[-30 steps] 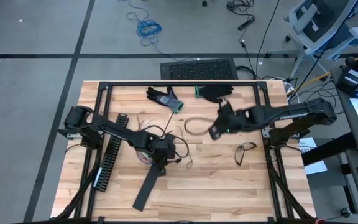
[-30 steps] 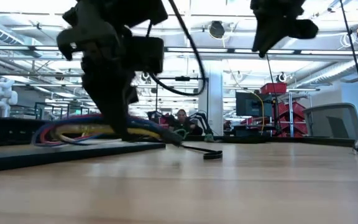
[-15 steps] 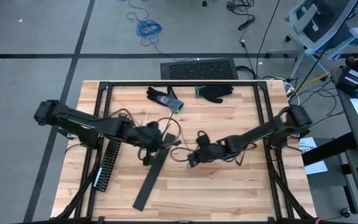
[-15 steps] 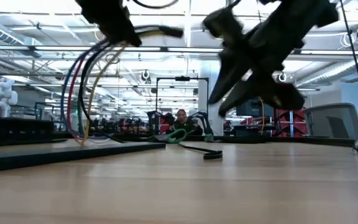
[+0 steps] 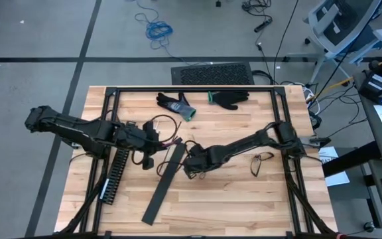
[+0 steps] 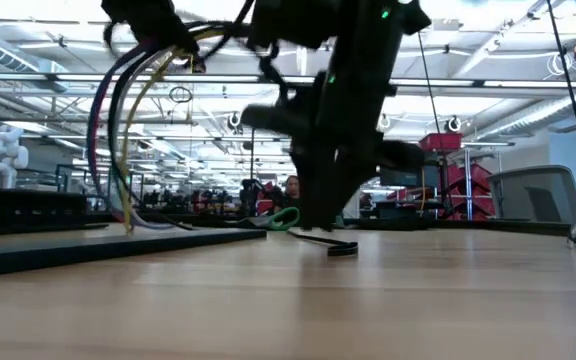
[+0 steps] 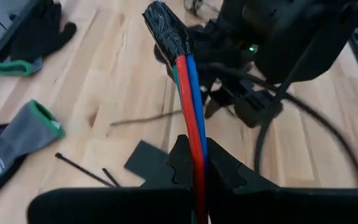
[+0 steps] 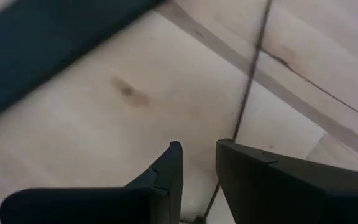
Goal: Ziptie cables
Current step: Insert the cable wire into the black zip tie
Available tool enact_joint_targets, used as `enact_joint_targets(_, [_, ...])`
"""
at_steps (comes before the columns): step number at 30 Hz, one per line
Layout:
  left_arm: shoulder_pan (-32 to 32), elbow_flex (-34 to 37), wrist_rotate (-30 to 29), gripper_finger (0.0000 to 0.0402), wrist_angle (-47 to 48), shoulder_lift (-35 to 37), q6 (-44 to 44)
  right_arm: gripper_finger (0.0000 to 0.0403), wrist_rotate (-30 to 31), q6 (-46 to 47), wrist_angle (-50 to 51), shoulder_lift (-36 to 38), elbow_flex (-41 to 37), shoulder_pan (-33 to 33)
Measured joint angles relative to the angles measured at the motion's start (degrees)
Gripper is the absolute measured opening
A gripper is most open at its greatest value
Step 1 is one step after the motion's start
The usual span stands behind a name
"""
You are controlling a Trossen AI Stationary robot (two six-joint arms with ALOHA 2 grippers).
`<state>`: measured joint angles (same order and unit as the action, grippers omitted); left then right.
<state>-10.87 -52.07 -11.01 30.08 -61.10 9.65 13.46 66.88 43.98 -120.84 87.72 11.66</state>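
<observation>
Left gripper (image 7: 196, 163) is clamping the cables (image 7: 188, 93) and holding them up off the table (image 5: 244, 199) — they were lower before. Right gripper (image 8: 197, 163) has swung down to the zip tie (image 8: 250, 71), fingers slightly apart with the tie between them.

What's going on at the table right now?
The left gripper is shut on the cables, holding the bundle up off the table. The right gripper is down low at the table's middle, fingers slightly apart over a thin zip tie lying on the wood; it grips nothing yet. No tie is around the cables.
</observation>
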Motion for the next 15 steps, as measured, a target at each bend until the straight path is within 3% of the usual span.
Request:
enact_joint_targets(6, [0.0, 0.0, 0.1, 0.0035, 1.0, 0.6, -2.8, 0.0087, -0.4, 3.6, 2.3, -2.1, 1.0, -0.7])
enact_joint_targets(15, [0.0, 0.0, 0.5, 0.002, 0.9, 0.9, -4.6, 0.0087, -0.5, 7.4, 4.3, -2.2, 1.0, -1.9])
